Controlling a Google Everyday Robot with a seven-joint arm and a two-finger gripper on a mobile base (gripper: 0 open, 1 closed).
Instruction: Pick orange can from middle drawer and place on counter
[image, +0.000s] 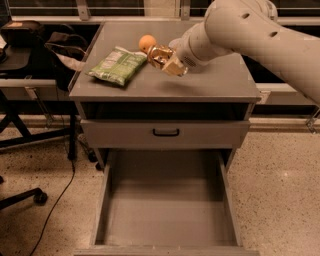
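Camera view: the smooth white arm reaches in from the right. Its gripper (166, 60) is clamped on the can (157, 54), a shiny copper cylinder held tilted just above the flat matte-grey counter (220, 82). A round matte orange (146, 42) sits just behind the can, with a crinkled green bag (119, 65) to its left. Below, the drawer (165, 205) stands pulled out, a plain grey box under a shut front with a black handle (166, 132).

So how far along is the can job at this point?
Done: the middle drawer lies open and empty. In hand: the claw grips the orange can over the counter, beside the orange fruit. Left: set it down, let go.
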